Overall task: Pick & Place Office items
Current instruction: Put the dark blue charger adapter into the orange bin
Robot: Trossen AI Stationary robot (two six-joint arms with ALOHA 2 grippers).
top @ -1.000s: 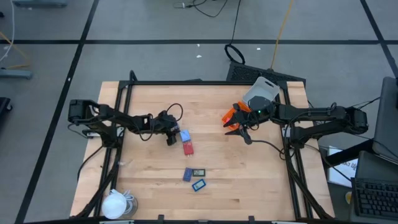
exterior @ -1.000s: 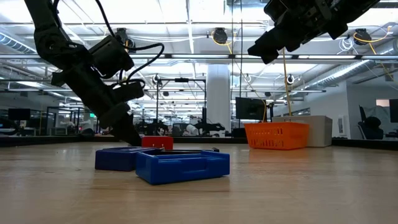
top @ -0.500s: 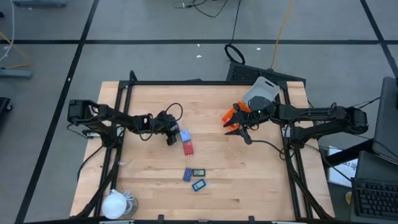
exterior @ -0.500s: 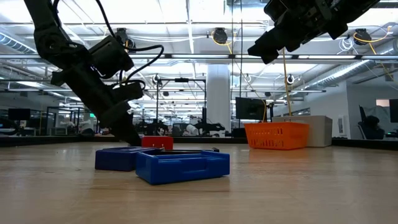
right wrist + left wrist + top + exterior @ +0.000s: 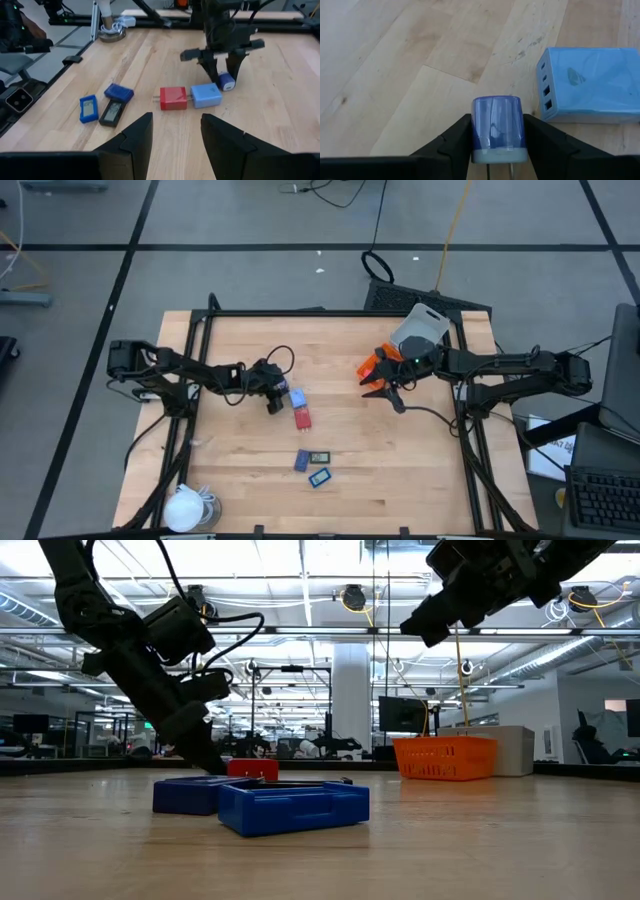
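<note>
The left gripper [image 5: 498, 131] is down at the tabletop near the middle of the table [image 5: 400, 470], its two dark fingers [image 5: 451, 142] pinching a small purple-blue cube [image 5: 498, 128] between them; the cube fills the gap and touches both fingers. Just beside that cube, on the far side from the wrist, lies a pale blue cube [image 5: 589, 84] with small slots in one face, resting flat on the wood and not touching the gripper. From the right wrist view the same gripper stands over the cube with a red block [image 5: 173, 98] lying next to the pale blue one, the two side by side and close to touching. Farther toward the front edge of the table sits a loose group of three flat pieces: a dark blue block [image 5: 119, 92], a blue flat rectangle [image 5: 88, 108] and a dark flat rectangle [image 5: 112, 112], all well apart from the left gripper. The right gripper [image 5: 171, 137] hangs in the air above the right part of the table, fingers spread with nothing between them, near the orange basket [image 5: 371, 364] with a grey bin beside it. A white round lump [image 5: 186, 507] with a cord rests at the table's front left corner.
</note>
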